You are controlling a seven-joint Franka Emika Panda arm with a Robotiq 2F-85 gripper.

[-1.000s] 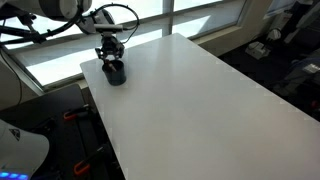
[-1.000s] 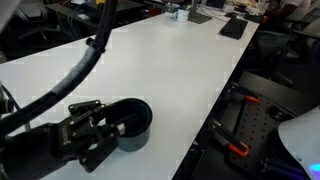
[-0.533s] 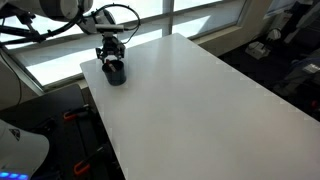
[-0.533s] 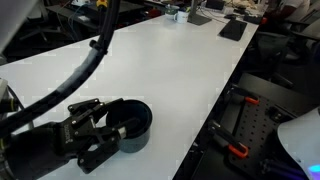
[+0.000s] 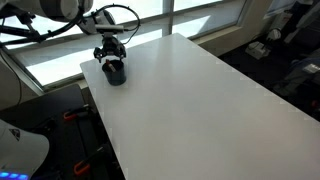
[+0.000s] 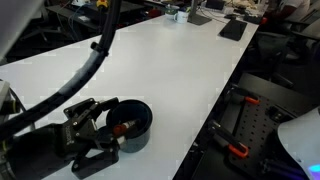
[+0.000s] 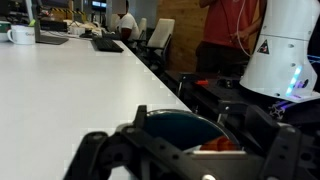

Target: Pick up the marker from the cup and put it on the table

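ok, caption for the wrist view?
Open gripper close to the dark cup on the white table, marker's reddish end showing inside.

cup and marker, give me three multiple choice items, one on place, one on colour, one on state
1. Where on the table does the cup stand?
A near a corner
B at the middle
C on the floor

2. What colour is the marker end that shows?
A green
B reddish-orange
C blue

3. The marker is:
A lying flat on the table
B held high in the air
C inside the cup

Answers: 1 A, an exterior view shows the cup by the table's corner; 2 B, reddish-orange shows within the dark rim; 3 C, it sits inside the cup.
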